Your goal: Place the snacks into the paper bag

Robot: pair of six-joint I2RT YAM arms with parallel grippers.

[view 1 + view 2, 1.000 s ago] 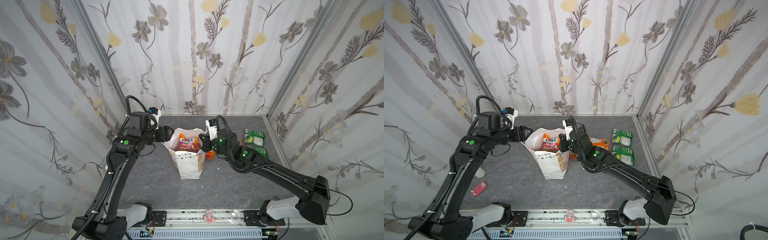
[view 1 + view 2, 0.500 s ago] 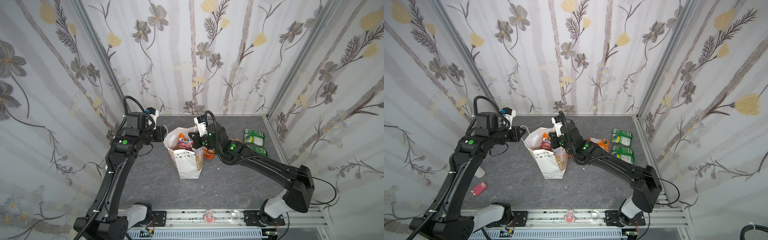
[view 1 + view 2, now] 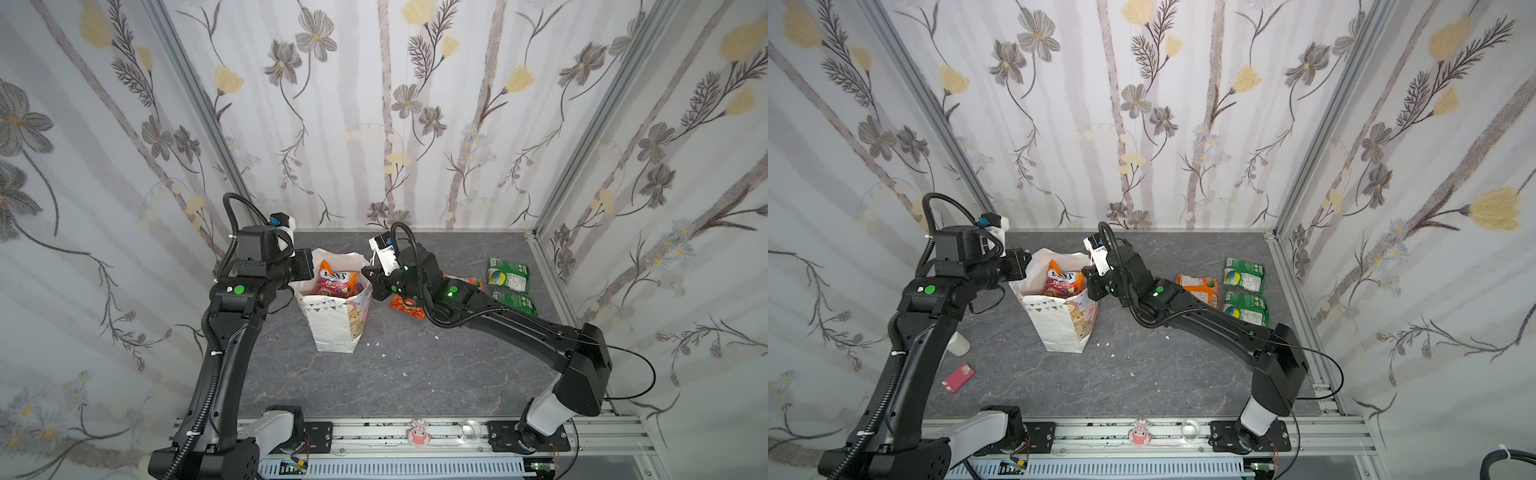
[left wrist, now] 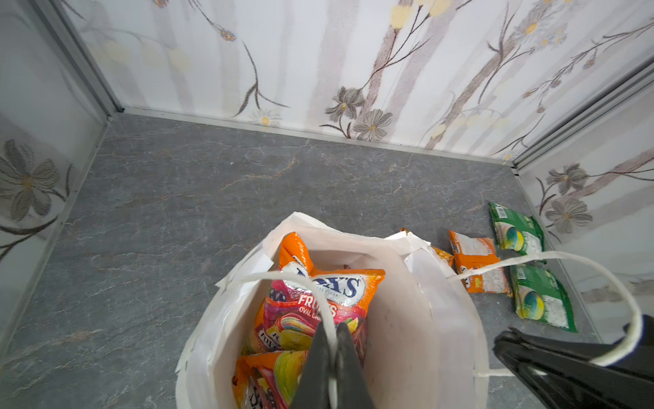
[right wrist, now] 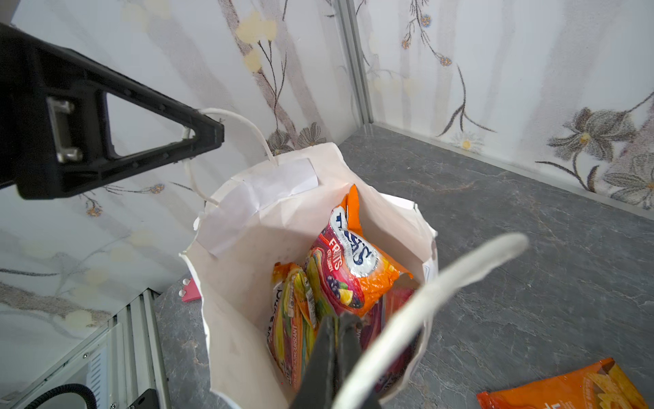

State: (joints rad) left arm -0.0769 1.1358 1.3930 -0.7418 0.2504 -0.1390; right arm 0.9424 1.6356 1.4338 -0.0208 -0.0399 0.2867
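White paper bag (image 3: 336,320) is stood upright near the middle of the table (image 3: 415,374), long axis vertical, mouth upward. A FOX'S candy bag (image 3: 337,282) and other packets are lodged inside, on end. Two green packets (image 3: 1244,274) and orange packets (image 3: 1198,291) are left by the table's right edge. The left gripper (image 4: 331,329) is clamped on one cord handle (image 4: 262,276). The right gripper (image 5: 338,320) is closed, with the other handle (image 5: 442,283) looped at it.
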